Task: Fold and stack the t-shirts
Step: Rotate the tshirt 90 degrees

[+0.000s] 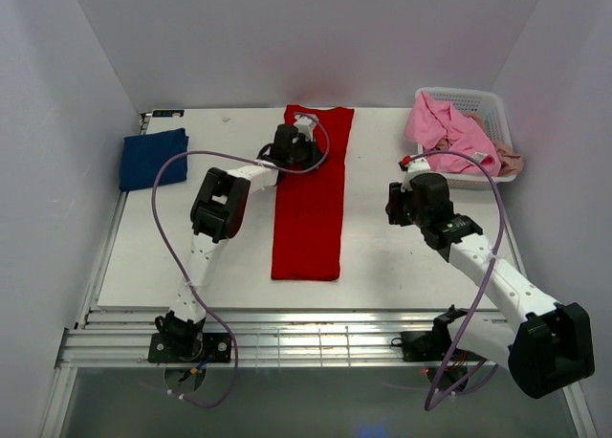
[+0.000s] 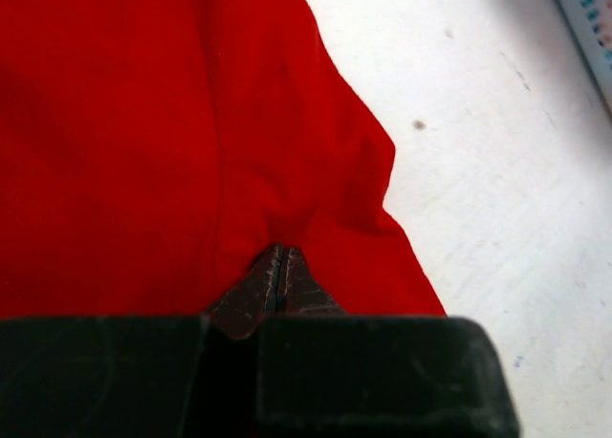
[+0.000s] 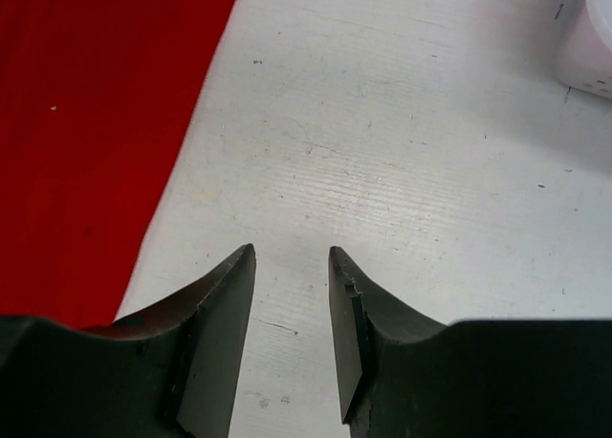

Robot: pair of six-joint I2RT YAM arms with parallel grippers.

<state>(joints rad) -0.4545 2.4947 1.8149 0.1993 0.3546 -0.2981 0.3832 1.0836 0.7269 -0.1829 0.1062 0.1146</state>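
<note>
A bright red t-shirt (image 1: pixel 308 204) lies folded into a long narrow strip down the middle of the table. My left gripper (image 1: pixel 308 129) is at its far end, shut on a puckered bit of the red cloth (image 2: pixel 143 122), which bunches at the closed tips (image 2: pixel 279 253). My right gripper (image 1: pixel 408 167) hangs open over bare table to the right of the strip, nothing between its fingers (image 3: pixel 292 253); the red edge (image 3: pixel 86 142) shows on its left. A folded navy t-shirt (image 1: pixel 153 158) rests at the far left. A pink t-shirt (image 1: pixel 442 124) and a beige one (image 1: pixel 512 161) lie in the basket.
A white lattice basket (image 1: pixel 493 101) stands at the far right corner, its corner (image 3: pixel 588 46) just ahead of the right gripper. White walls close in the table on three sides. Purple cables loop beside both arms.
</note>
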